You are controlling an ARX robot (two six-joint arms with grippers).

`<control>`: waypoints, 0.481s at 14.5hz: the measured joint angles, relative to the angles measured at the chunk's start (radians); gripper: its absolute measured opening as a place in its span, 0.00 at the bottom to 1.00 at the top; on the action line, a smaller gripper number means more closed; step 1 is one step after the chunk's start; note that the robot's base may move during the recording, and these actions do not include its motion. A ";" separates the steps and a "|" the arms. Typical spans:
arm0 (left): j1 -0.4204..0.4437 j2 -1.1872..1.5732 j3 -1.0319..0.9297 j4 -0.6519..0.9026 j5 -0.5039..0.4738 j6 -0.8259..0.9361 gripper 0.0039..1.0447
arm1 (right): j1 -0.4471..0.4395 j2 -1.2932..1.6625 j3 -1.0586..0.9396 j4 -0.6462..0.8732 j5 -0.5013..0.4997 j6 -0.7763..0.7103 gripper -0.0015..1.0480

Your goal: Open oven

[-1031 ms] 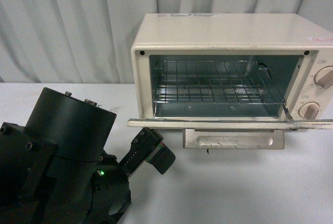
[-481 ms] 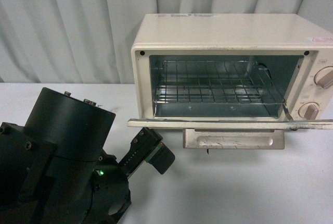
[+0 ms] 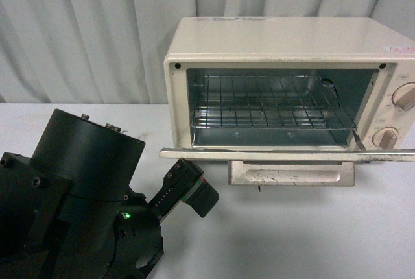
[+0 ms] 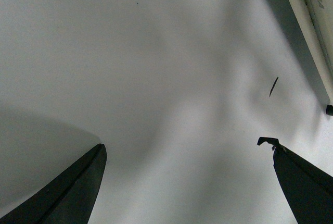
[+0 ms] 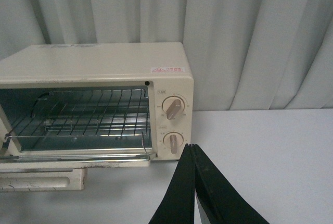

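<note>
— Has anything shifted over the last second?

— Nothing I can make out. The left arm (image 3: 78,201) sits in the same low spot at the near left, and the oven (image 3: 279,45) looks unchanged.

— Where does the oven stand?

— At the back of the counter (image 3: 292,240), against the curtain (image 3: 97,32). Its drop-down door (image 3: 285,154) lies flat, and its bar handle (image 3: 290,174) hangs out toward the robot. The wire rack (image 3: 272,107) is fully exposed, so I'd judge the opening done.

— And the tools?

— The left tool (image 4: 182,143) has its fingers spread wide with nothing between them. It hangs over bare counter just beside the door's edge, which suggests it has let go of the door. The right tool (image 5: 190,151) has its fingers pressed together on nothing. It is held back, level with the two knobs (image 5: 173,108), probably parked so it stays out of the door's swing.
</note>
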 joint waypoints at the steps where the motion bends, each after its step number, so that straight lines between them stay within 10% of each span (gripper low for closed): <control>1: 0.000 0.000 0.000 0.000 0.000 0.000 0.94 | 0.000 -0.033 0.000 -0.025 0.000 0.000 0.02; 7: 0.000 0.000 0.000 0.000 0.000 0.000 0.94 | 0.000 -0.130 0.000 -0.121 0.000 0.000 0.02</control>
